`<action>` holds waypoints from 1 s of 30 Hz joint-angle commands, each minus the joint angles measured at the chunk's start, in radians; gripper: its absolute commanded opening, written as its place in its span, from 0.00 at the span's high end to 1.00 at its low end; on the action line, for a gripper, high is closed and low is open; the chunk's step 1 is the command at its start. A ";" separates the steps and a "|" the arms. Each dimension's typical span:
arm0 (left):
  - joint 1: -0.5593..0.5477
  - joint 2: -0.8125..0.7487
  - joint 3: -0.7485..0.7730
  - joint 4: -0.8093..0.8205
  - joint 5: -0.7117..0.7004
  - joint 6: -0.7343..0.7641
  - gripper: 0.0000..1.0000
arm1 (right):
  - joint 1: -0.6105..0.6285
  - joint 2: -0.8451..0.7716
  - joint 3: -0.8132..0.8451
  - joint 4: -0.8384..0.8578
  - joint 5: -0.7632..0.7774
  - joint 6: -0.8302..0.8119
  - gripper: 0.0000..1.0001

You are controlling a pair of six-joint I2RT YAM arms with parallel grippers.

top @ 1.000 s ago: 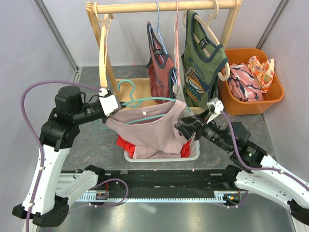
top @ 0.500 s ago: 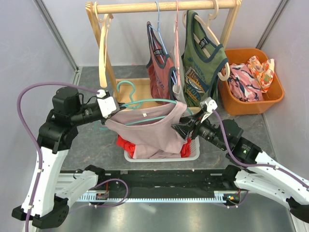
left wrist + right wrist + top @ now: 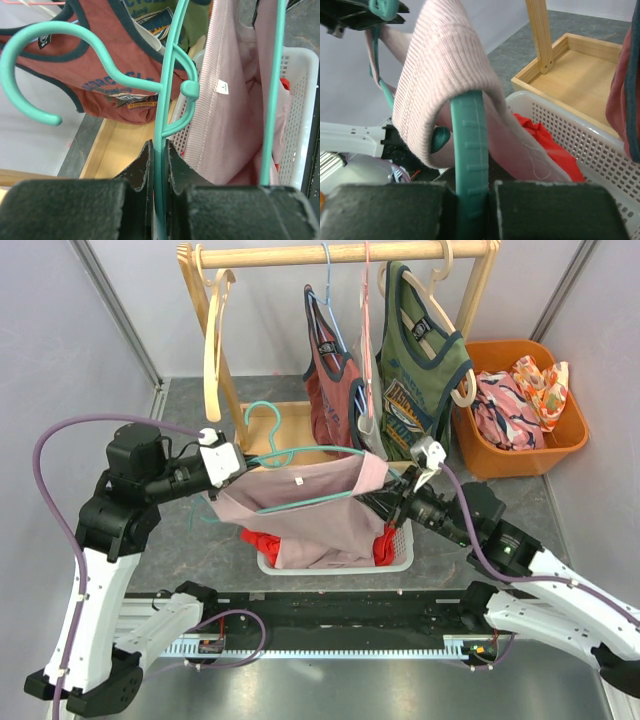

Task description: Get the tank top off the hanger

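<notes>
**A:** Where is the pink tank top [image 3: 320, 520]?

**B:** In the middle of the overhead view. It is draped on the teal hanger [image 3: 468, 140] and stretched between the two arms. Its lower part hangs toward 6 o'clock, over the white basket [image 3: 402, 558], which has a red cloth [image 3: 262, 540] in it.

**A:** And the left gripper [image 3: 160, 167]?

**B:** It sits at the 9 o'clock end of the hanger. Its jaws are pinched nearly together on the thin teal wire just below the hook, and the wrist camera shows the wire squeezed between both fingers.

**A:** The right gripper [image 3: 384, 502]?

**B:** It is at the garment's 3 o'clock side, clamped tight on the flat teal arm of the hanger. A ribbed pink strap loops over that arm directly above the fingers.

**A:** What is around them?

**B:** The wooden rack [image 3: 340, 253] stands at 12 o'clock with a rust-red top [image 3: 330, 380] and a green top [image 3: 415, 380] hanging from it. An orange bin [image 3: 520, 458] of patterned clothes sits at 2 o'clock.
</notes>
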 commanded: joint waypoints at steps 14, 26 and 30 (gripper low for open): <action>-0.003 -0.071 -0.099 0.017 -0.131 0.196 0.98 | 0.003 -0.257 0.091 -0.263 0.216 0.066 1.00; -0.003 -0.080 -0.026 0.020 -0.139 0.166 0.98 | 0.002 -0.134 0.108 -0.429 0.552 0.078 1.00; 0.000 -0.078 -0.003 0.058 -0.185 0.134 0.98 | 0.002 -0.139 0.072 -0.467 0.586 0.084 1.00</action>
